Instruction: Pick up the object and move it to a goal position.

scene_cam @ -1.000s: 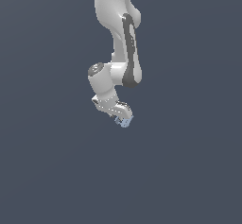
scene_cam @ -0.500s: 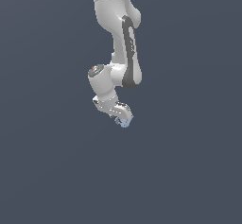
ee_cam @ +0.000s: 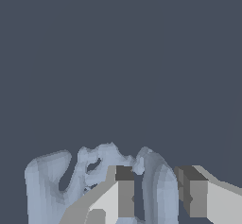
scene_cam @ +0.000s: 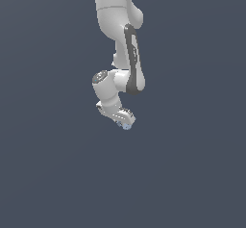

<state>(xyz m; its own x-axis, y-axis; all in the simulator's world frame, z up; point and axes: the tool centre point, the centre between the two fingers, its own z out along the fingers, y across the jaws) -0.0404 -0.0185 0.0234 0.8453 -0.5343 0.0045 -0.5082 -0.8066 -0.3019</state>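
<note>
Gripper: the gripper (ee_cam: pixel 156 197) has its two fingers (ee_cam: pixel 124 194) set on either side of a pale rib of the object (ee_cam: pixel 94 180); the rib fills much of the gap between the pads, but the fingers stand open around it, not yet clamped. In the exterior view the gripper (scene_cam: pixel 126 122) is a small white cluster at the arm's low end, its fingers too small to separate.

Hidden: in the wrist view the lower part of the object runs off the picture's edge, and the near finger covers part of its middle. In the exterior view only a small blue-grey speck of the object (scene_cam: pixel 127 126) shows at the fingertips; the rest is behind the white hand.

Object, place: between and beside the fingers, not yet lifted, still resting on the plain dark grey ground.

Object, shape: pale blue-grey, lumpy, with upright ribs joined by an arched top and dark gaps between them.

Object, axis: its ribs run roughly along the fingers' length; its broad spread lies across them, reaching well past one finger. The true long axis cannot be told, since it is cut off.

Arm: the arm (scene_cam: pixel 117 34) hangs from the exterior view's top, bent at the wrist.
</note>
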